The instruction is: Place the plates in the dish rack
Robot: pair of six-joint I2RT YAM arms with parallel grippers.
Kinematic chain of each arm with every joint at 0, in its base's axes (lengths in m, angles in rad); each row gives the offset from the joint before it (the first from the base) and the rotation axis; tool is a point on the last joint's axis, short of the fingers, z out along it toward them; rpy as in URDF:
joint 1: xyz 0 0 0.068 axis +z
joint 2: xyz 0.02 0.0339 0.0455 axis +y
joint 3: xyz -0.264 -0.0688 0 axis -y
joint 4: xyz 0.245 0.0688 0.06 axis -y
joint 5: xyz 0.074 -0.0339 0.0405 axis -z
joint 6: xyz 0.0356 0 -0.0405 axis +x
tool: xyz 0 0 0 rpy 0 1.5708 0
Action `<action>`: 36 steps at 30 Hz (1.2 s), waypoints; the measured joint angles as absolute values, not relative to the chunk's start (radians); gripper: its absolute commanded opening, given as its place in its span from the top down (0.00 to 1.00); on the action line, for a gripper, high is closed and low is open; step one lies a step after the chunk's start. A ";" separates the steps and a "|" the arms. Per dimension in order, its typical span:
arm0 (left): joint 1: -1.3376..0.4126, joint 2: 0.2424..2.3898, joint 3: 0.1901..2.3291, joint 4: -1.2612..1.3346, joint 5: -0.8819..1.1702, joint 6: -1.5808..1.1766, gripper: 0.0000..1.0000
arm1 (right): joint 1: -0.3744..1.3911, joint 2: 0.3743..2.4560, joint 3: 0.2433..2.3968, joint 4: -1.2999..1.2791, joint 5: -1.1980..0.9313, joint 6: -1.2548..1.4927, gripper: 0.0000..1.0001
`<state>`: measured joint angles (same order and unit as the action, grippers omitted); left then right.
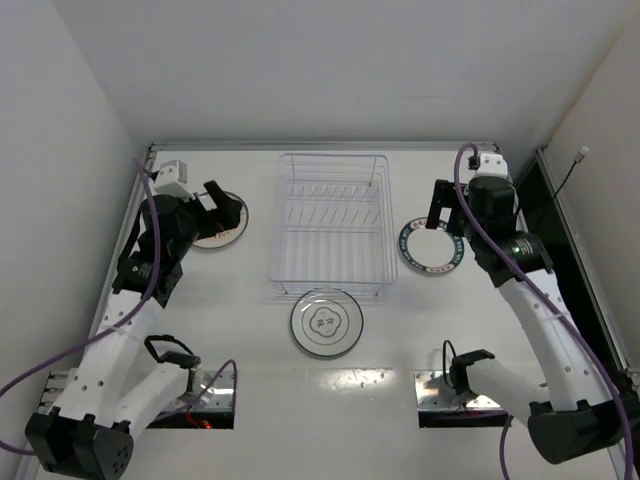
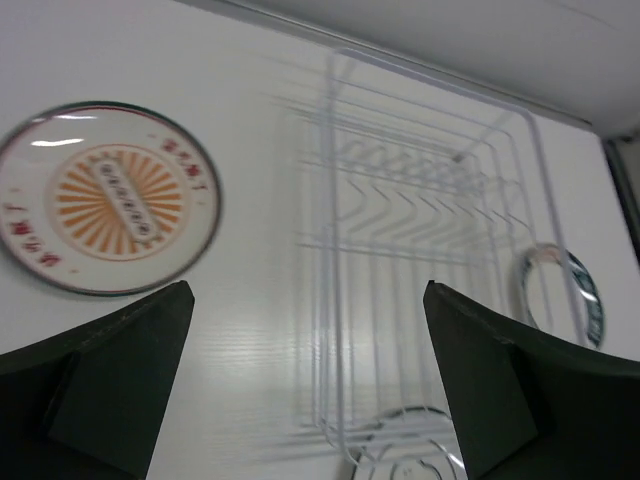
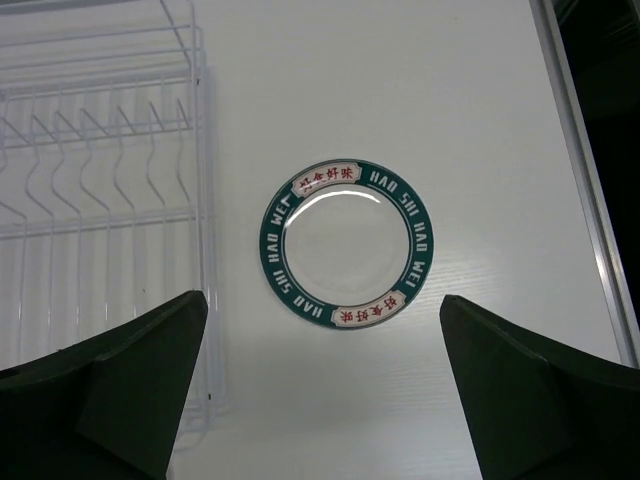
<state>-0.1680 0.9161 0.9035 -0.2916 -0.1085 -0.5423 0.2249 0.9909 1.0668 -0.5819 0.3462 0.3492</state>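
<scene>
1. Jaws spread on the left gripper [image 2: 308, 300], which holds nothing. The orange plate [image 2: 108, 197] lies flat left of the rack [image 1: 333, 225]; its red rim writing is blurred.
2. Ring plate [image 1: 327, 323] lies flat just before the rack; its drawing is unclear.
3. Right gripper [image 3: 322, 300] has its jaws spread above the teal plate [image 3: 347, 243], right of the rack, whose rim reads "HAO SHI HAO WEI".

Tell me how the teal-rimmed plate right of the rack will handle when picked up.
The teal-rimmed plate looks rigid and glossy, judging by its glare, so probably slippery for the fingers. It lies flat on the table, so getting under its rim may be hard.
</scene>
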 measured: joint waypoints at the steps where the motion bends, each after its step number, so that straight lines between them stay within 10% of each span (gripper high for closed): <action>1: -0.168 0.898 0.886 -0.286 -0.030 -0.535 0.00 | 0.222 1.007 1.075 -0.599 0.340 0.349 0.00; 8: -0.168 0.996 0.878 -0.316 0.255 -0.445 0.00 | 0.121 1.187 1.118 -0.606 0.226 0.356 0.00; 12: -0.168 1.009 0.878 -0.326 0.308 -0.426 0.00 | -0.157 1.347 1.117 -0.568 0.000 0.386 0.01; 14: -0.168 0.992 0.878 -0.310 0.311 -0.426 0.00 | -0.296 1.431 1.094 -0.522 -0.125 0.407 0.19; 18: -0.168 0.992 0.896 -0.297 0.303 -0.430 0.00 | -0.475 1.597 1.061 -0.499 -0.307 0.442 0.15; 36: -0.061 1.001 0.824 -0.240 0.326 -0.539 0.07 | -0.474 1.868 0.997 -0.414 -0.525 0.521 0.55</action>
